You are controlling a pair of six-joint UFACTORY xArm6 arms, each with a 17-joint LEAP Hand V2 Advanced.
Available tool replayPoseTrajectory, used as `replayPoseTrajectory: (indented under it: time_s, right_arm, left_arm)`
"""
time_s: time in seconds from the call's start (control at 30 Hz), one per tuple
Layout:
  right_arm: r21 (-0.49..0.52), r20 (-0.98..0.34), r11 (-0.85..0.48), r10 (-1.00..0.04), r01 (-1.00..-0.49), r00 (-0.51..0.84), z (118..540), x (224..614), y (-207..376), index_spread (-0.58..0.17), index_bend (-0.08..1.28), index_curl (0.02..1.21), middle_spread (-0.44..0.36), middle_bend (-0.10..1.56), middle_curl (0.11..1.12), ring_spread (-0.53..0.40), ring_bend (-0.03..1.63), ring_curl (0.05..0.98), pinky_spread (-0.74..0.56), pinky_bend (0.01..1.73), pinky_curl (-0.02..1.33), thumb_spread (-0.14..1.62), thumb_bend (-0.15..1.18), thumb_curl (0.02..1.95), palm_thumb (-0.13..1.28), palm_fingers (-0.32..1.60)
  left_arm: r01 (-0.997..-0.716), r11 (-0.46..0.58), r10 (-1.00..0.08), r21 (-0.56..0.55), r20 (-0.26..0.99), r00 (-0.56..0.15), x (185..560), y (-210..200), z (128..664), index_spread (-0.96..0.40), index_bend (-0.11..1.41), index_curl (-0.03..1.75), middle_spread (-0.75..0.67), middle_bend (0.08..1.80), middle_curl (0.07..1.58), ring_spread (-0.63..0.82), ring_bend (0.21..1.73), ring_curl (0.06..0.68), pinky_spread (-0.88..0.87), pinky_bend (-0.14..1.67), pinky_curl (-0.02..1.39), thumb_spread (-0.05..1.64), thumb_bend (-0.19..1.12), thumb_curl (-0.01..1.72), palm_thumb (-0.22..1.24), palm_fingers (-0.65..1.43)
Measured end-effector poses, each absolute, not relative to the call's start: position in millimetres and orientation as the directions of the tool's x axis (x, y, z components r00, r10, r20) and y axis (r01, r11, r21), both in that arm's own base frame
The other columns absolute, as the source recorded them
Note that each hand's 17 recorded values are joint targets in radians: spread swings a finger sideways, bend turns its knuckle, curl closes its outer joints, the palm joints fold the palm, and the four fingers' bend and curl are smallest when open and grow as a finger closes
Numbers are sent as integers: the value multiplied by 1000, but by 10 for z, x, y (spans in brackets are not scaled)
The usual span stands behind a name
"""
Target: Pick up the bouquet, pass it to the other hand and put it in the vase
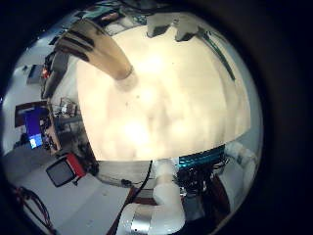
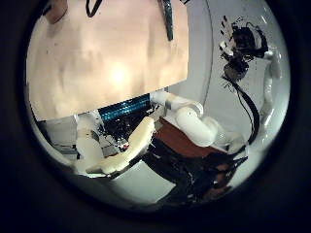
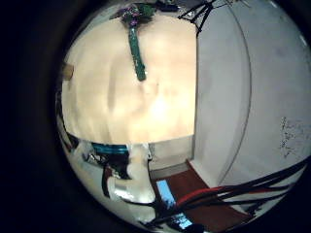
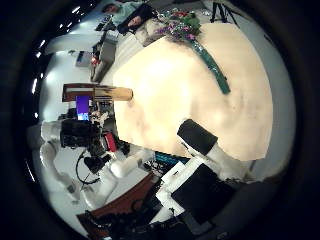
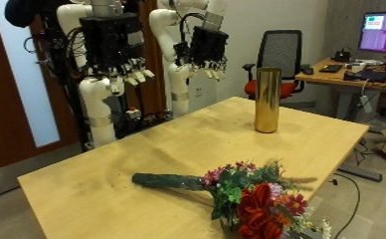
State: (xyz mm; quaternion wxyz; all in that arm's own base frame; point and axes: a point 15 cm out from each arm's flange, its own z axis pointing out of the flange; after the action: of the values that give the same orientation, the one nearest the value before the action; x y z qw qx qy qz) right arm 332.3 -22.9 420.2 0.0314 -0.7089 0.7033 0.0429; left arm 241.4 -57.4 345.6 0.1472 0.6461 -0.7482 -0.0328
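Note:
In the outside view the bouquet (image 5: 240,194) lies on the wooden table (image 5: 100,169) near its front edge, with red and purple flowers and a dark green wrapped stem. A tall golden vase (image 5: 266,100) stands upright at the table's far side. My right hand (image 5: 116,58) and left hand (image 5: 208,48) hang high above the table's far edge, both open with relaxed fingers and holding nothing. The left hand is the one nearer the vase. The left little finger side palm view shows the vase (image 1: 98,51). The right thumb side palm view shows the bouquet (image 4: 195,40) and the vase (image 4: 100,93). The right little finger side palm view shows the bouquet (image 3: 136,44).
An office chair (image 5: 284,55) and a desk with a monitor (image 5: 379,30) stand behind the table. A dark wooden door (image 5: 8,90) is beside the arms. The table's edges fall off close to the bouquet.

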Motion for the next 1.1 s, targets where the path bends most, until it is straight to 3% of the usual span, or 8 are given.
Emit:
replayPoseTrajectory:
  time_s: [0.23,0.6,0.9,1.1]
  right_arm:
    - [32,-107,-19,-994,-999,15,4155,3397,-56,-327,161,283,19,266,328,116,513,157,352,431,237,1121,-22,349,589,320]
    - [58,-110,77,-990,-995,-83,4138,3683,-49,-227,162,267,37,317,337,74,611,173,361,448,230,1123,-24,344,551,387]
    - [131,-112,241,-960,-962,-256,3881,4177,-258,-167,142,256,117,325,335,88,665,171,330,526,233,1124,-27,337,514,326]
    - [181,-124,296,-939,-938,-320,3464,4470,-353,-129,135,243,154,342,342,127,689,173,332,583,238,1123,-25,330,465,247]
  left_arm:
    - [-959,148,-978,242,178,-106,2434,-541,3446,254,180,349,422,224,324,574,330,224,514,180,249,920,-30,304,432,74]
    - [-952,190,-972,241,179,-149,2391,-450,3381,254,180,348,409,223,324,574,328,223,505,181,249,922,-30,306,435,76]
    - [-950,227,-962,215,201,-184,2450,-391,3371,254,178,345,403,234,327,572,333,225,504,180,247,927,-29,307,437,79]
    - [-948,233,-959,216,211,-187,2528,-383,3339,253,180,346,409,238,328,571,329,223,503,180,246,930,-29,307,437,84]
